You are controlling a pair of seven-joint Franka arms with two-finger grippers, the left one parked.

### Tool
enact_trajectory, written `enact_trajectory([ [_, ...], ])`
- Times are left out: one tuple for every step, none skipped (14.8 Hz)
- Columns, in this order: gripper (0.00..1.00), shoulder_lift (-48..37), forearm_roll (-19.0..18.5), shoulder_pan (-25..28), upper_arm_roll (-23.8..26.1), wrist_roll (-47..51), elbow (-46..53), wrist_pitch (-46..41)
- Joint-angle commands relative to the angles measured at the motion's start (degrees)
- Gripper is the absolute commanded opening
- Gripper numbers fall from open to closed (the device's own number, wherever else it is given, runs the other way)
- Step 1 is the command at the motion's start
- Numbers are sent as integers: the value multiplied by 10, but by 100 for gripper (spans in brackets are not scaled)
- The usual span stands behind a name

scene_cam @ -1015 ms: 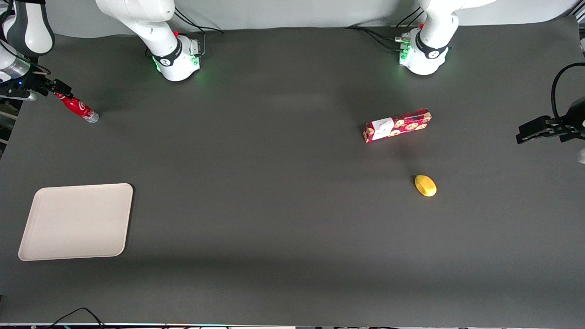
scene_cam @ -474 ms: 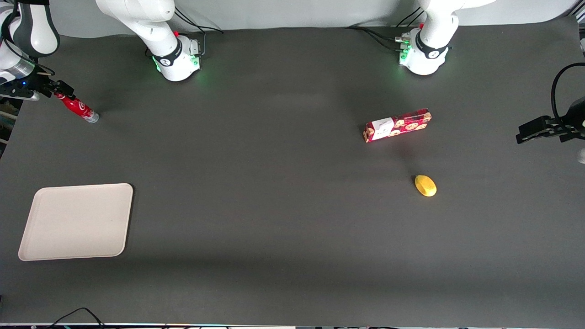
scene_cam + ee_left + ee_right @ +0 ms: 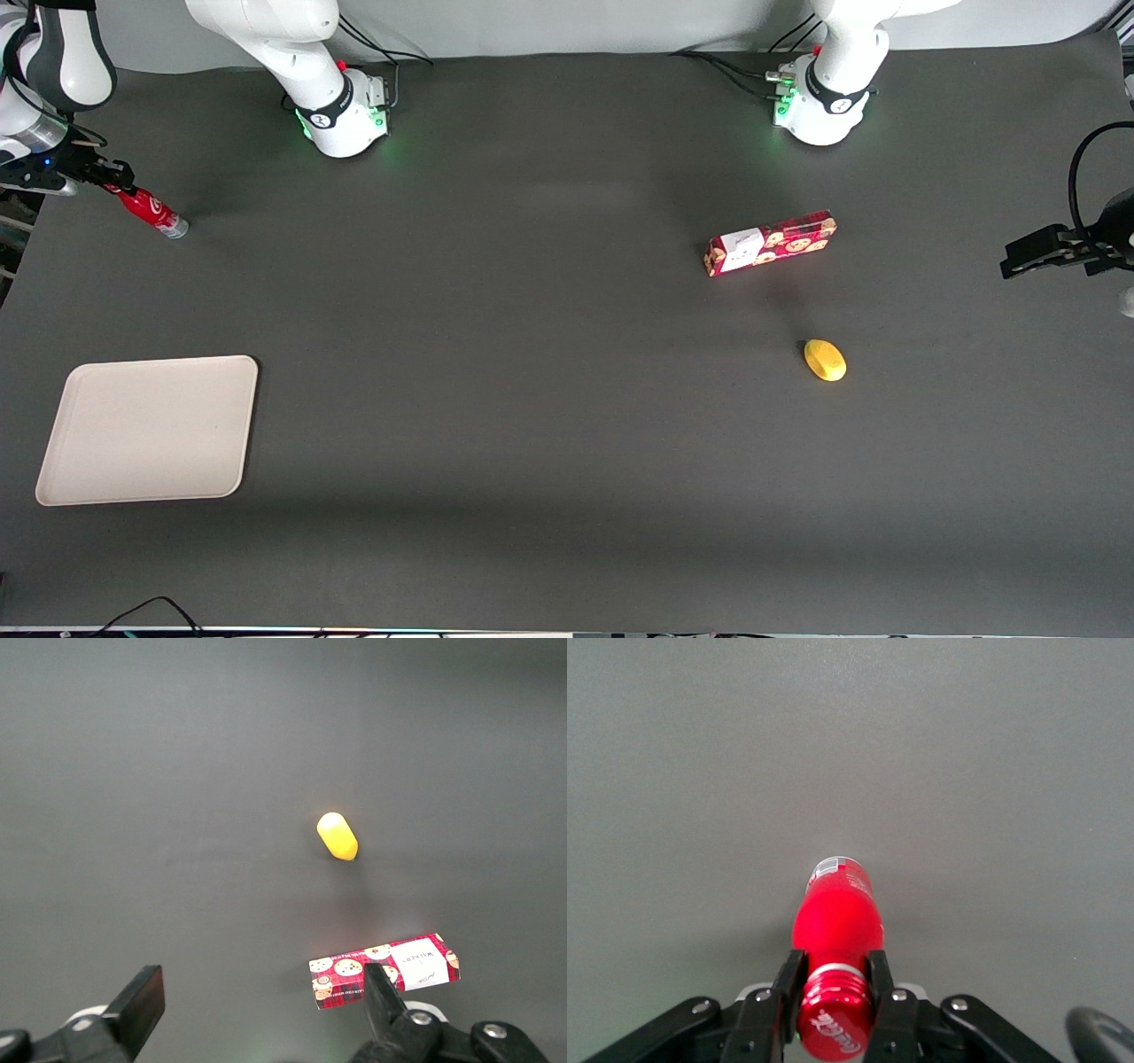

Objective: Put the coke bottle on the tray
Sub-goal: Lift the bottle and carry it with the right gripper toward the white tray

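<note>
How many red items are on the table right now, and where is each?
2. The coke bottle is at the working arm's end, gripped at its cap end by the gripper, farther from the front camera than the tray. The red cookie box lies toward the parked arm's end.

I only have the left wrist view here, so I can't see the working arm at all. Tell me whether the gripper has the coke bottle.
Observer: Yes. In the right wrist view the gripper is shut on the coke bottle at its neck, just below the cap.
Operator: Report where that is on the table.
Observer: At the working arm's end, with the bottle tilted, base toward the table.
Operator: Locate the tray for me.
Observer: The tray lies at the same end, nearer the front camera than the bottle, with nothing on it.
</note>
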Motion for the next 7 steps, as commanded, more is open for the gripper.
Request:
enact_trajectory([
  [0, 5, -14, 5, -7, 5, -5, 9],
  [0, 5, -14, 9, -7, 8, -4, 8],
  [0, 3, -14, 11, -7, 8, -3, 2],
  [0, -2, -13, 13, -7, 9, -1, -10],
  [0, -9, -13, 22, -6, 12, 3, -22],
  [0, -19, -13, 29, -6, 24, 11, -35],
  [0, -26, -13, 40, -5, 38, 21, -55],
])
